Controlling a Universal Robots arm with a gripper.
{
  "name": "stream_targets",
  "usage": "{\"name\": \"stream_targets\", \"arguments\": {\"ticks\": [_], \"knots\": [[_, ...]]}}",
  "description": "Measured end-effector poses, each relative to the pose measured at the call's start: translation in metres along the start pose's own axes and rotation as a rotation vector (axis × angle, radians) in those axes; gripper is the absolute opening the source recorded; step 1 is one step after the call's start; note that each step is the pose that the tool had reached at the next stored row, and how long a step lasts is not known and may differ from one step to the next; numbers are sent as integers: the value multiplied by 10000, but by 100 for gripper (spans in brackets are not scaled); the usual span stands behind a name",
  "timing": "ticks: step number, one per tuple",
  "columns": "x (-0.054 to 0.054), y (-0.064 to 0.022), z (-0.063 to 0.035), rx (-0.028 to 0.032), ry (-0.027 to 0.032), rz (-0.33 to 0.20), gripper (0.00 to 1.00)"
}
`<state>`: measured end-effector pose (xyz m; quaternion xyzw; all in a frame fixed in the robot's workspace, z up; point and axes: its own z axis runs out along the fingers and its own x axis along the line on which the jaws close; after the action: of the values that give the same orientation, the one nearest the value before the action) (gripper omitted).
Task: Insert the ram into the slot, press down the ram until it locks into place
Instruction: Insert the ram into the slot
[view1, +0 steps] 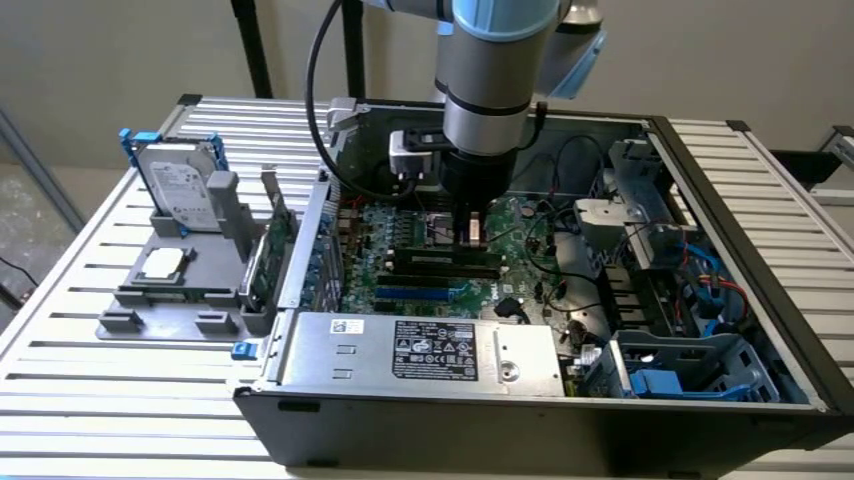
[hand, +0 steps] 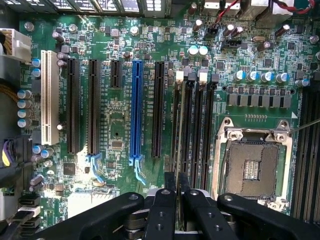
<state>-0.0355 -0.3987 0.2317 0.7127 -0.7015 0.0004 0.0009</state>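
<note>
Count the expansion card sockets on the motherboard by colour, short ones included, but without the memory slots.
White socket: 1
Blue socket: 1
Black sockets: 4
Total: 6

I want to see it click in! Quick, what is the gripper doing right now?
Gripper: closed, holding the ram by its edge.
</note>
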Motion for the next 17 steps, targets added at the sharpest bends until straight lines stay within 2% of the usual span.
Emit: {"name": "stream_targets", "arguments": {"ticks": [12,17], "knots": [[-7,0,33,14,27,-17,13],[-7,-1,-3,15,31,-69,13]]}}
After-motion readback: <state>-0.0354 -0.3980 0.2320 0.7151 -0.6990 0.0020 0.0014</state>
